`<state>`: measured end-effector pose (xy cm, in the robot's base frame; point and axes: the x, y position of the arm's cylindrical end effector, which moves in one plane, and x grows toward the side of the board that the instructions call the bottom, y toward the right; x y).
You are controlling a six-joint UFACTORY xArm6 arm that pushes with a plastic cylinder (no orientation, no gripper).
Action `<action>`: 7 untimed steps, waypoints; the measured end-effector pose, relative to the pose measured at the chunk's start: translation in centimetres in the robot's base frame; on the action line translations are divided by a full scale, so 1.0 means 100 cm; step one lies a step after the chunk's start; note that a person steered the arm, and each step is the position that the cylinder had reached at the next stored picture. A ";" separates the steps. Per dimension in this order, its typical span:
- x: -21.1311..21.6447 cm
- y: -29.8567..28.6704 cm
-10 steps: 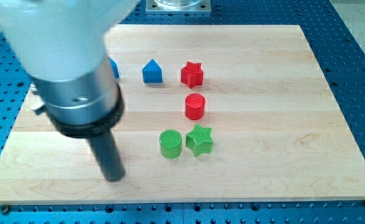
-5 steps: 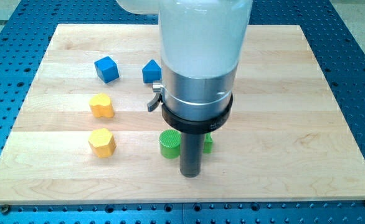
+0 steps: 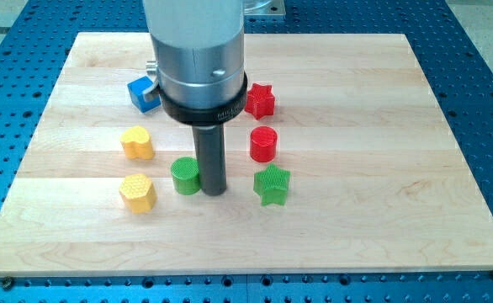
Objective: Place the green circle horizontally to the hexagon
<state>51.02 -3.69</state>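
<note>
The green circle stands on the wooden board, left of centre. My tip is right against its right side. The yellow hexagon lies to the left of the green circle and slightly lower, a small gap apart. My rod and the arm's grey body rise above the tip and hide part of the board's top middle.
A yellow heart-like block sits above the hexagon. A blue cube shows at the arm's left edge. A red star, a red cylinder and a green star stand in a column to the tip's right.
My tip has moved left and slightly up, and the green circle has slid left with it, away from the green star and toward the yellow hexagon. The arm now hides the blue house-shaped block.
</note>
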 end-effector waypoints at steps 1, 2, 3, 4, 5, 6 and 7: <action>-0.034 0.006; -0.047 -0.024; -0.030 -0.058; -0.015 -0.053; -0.013 -0.034; -0.013 -0.034; -0.013 -0.034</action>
<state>49.72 -7.06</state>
